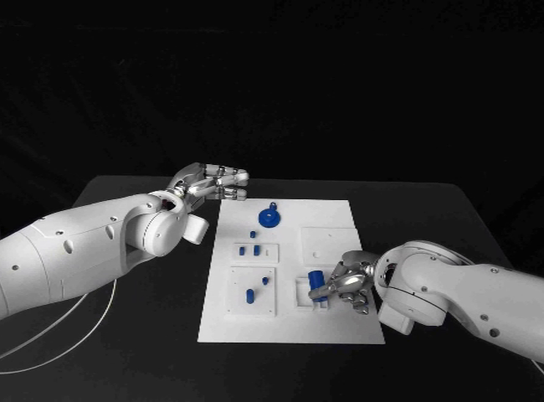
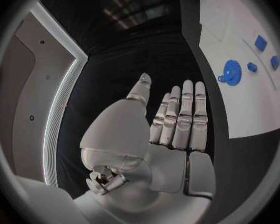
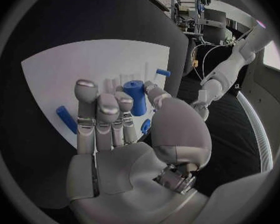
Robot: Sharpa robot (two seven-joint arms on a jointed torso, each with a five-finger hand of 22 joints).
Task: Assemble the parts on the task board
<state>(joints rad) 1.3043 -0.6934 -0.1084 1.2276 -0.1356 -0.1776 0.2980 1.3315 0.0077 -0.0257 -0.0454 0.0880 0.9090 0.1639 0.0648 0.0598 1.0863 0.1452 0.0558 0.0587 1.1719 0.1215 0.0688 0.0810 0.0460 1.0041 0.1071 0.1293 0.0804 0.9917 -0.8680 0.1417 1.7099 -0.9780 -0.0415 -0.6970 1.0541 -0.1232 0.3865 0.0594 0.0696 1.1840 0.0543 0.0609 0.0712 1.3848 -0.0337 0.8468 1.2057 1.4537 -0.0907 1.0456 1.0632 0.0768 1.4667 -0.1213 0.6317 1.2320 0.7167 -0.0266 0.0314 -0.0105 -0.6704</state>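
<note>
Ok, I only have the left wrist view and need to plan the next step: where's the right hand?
Observer: The right hand is over the task board's near right part.
Operator: Holding anything?
Observer: An upright blue cylinder stands between its thumb and fingers; they grip it.
Operator: Where's my left hand relative to the board?
Observer: The left hand is beside the board's far left corner, off it.

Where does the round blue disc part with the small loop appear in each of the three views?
Head view: the round blue part lies on the far half of the task board, near the left hand.
Left wrist view: it lies on the board, beyond the fingers.
Right wrist view: it lies beside the thumb, just below the blue cylinder.
Shared landmark: the white board.
</note>
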